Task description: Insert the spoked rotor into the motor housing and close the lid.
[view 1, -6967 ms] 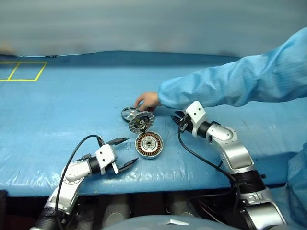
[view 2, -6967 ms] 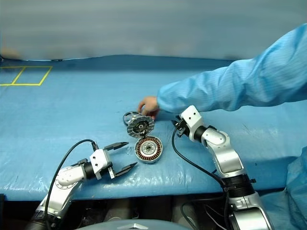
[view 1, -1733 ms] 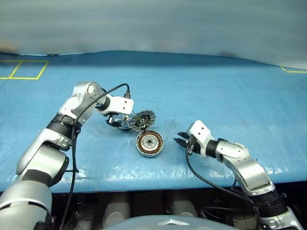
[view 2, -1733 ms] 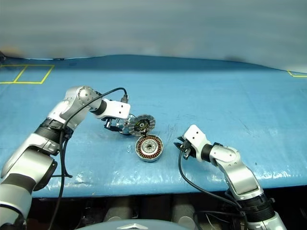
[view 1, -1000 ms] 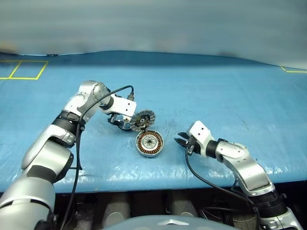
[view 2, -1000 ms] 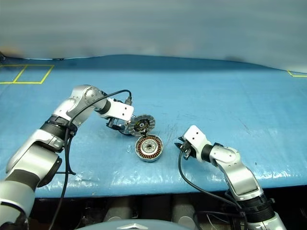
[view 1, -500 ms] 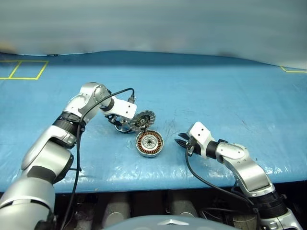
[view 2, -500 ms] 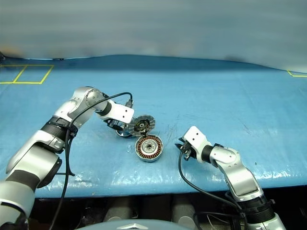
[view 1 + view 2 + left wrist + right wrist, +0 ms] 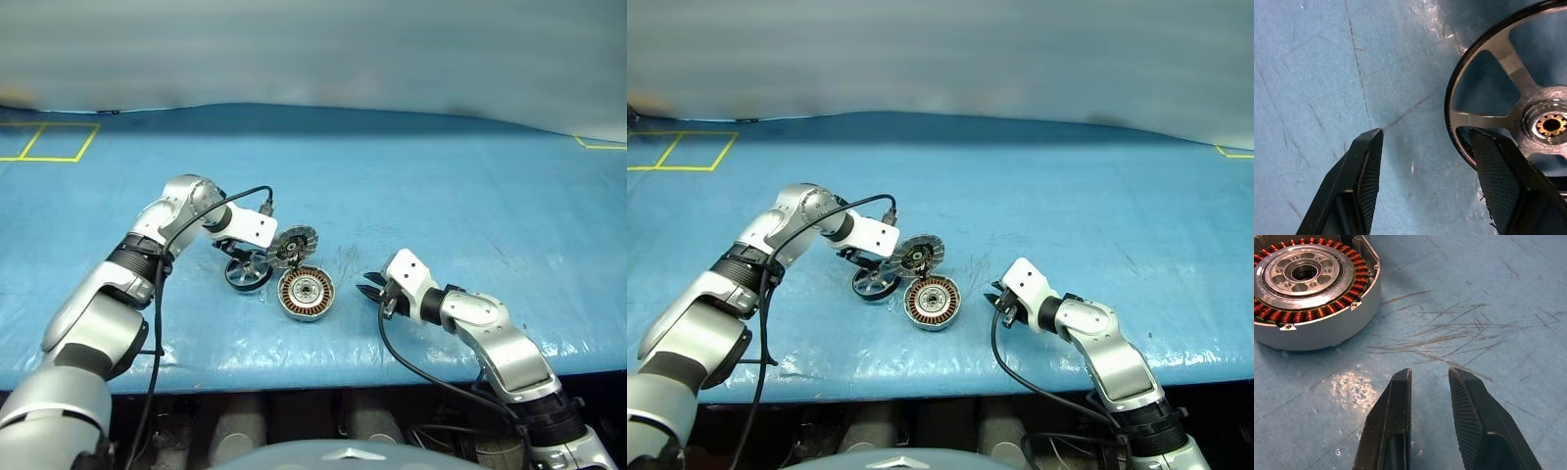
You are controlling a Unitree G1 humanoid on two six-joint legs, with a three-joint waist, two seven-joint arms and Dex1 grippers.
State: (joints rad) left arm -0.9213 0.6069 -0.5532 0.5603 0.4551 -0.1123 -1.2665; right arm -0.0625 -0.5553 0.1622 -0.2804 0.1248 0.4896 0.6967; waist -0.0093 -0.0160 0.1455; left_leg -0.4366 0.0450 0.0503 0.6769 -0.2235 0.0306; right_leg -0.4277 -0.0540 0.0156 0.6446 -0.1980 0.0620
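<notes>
Lying flat, spoked rotor (image 9: 248, 274) sits just beside motor housing (image 9: 305, 294).

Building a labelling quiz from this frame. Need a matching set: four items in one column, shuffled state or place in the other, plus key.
1. spoked rotor
2. motor housing
3. lid
4. right gripper

A. tilted up, ribbed face showing
B. empty, jaws apart, aimed at scratched blue cover near the housing
C. lying flat, copper windings exposed
D. beside the left gripper, one finger at its black rim

Pairs: 1-D, 2-C, 3-A, 4-B
</notes>
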